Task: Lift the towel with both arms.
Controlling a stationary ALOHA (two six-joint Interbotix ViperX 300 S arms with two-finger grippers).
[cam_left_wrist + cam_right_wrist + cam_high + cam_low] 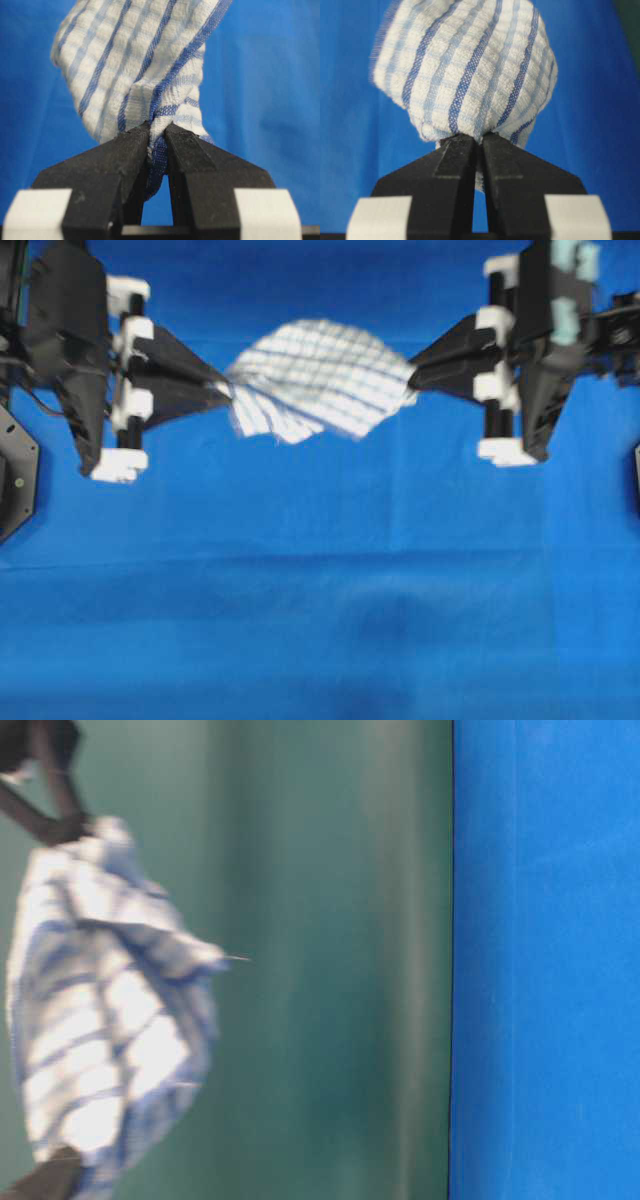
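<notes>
In the overhead view the left gripper (222,388) comes in from the upper left of the frame, its black pointed fingers narrowed to a tip that meets the left corner of the towel (320,380). The left wrist view shows that tip from close by: the two fingers (131,145) are pressed nearly together with a fold of the checked cloth pinched between them, the rest of the towel (145,60) rising above them against the blue table cloth (270,90). Across the upper middle of the overhead frame the towel hangs stretched and sagging between the two arms, its striped surface billowed and a lower edge drooping over the table cloth (320,590). At the upper right the right gripper (412,388) points leftward and bites the opposite corner; its wrist view shows the fingers (457,147) likewise almost closed on a bunched end of the towel (465,70). In the blurred table-level view the towel (110,1010) fills the left side, clear of the blue cloth at the right.
</notes>
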